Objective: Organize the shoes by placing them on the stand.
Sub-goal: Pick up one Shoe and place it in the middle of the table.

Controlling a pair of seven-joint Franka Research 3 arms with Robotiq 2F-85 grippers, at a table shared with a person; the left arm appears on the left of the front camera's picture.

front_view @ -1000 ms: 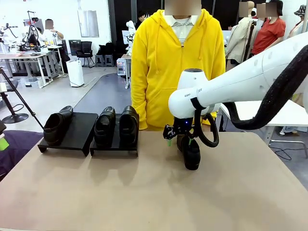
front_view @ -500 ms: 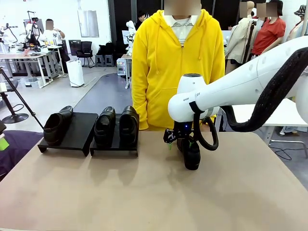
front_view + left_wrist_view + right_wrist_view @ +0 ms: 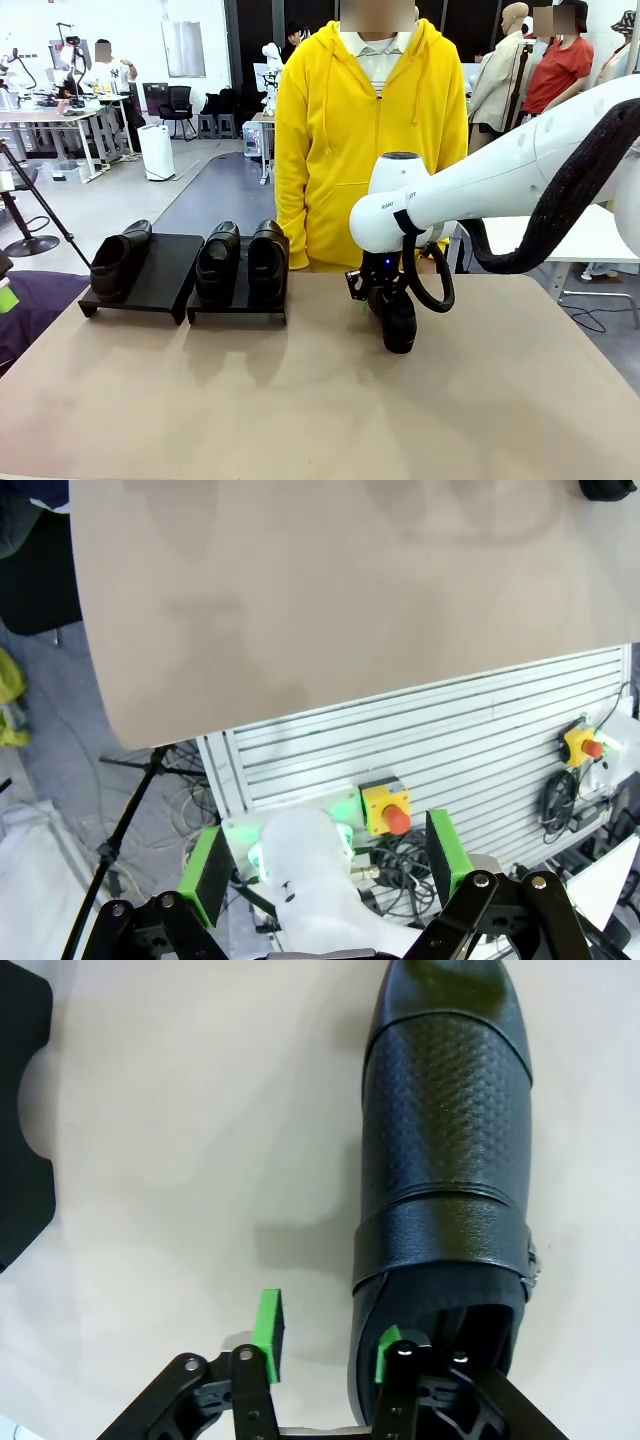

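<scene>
Claw work first: my right claw (image 3: 325,1345) sits low over the heel end of the lone shoe (image 3: 397,318) on the bench (image 3: 320,400). From the right wrist camera I see its jaws partly drawn in, straddling the shoe's side wall at the heel opening: one green pad (image 3: 389,1342) is inside the opening against the collar, the other pad (image 3: 267,1332) stands off outside with bare bench between it and the leather. I cannot tell whether it has a firm hold.

My left claw (image 3: 325,875) hangs with its jaws wide apart and nothing between them, off the bench edge above a ribbed white panel (image 3: 450,750).

That shoe is glossy black with a smooth rounded toe, a pebbled grain across the vamp, a plain strap band and a small metal fitting at one side. It lies flat on the matte tan bench surface, well right of the stands.

Two flat black stands sit at the far left: the left stand (image 3: 160,272) carries one shoe (image 3: 118,258), the right stand (image 3: 240,300) carries a pair (image 3: 242,260) side by side.
</scene>
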